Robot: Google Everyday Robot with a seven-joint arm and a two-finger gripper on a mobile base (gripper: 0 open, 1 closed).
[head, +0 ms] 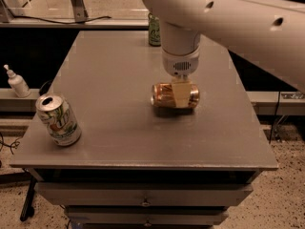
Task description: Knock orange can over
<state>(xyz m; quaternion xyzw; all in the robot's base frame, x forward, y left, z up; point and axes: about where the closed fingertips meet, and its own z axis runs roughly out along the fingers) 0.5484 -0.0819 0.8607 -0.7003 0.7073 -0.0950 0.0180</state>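
The orange can (164, 95) lies on its side near the middle of the grey table (109, 80), its silver top facing left. My gripper (181, 94) comes straight down from the white arm above and is opening to release the can, one cream finger (180, 93) across its near side. The can rests on or just above the tabletop, over its shadow.
A white-and-green can (58, 119) stands upright at the table's front left. A dark green can (154, 30) stands at the back edge, partly behind the arm. A white pump bottle (18, 82) sits on a ledge to the left. Drawers lie below the front edge.
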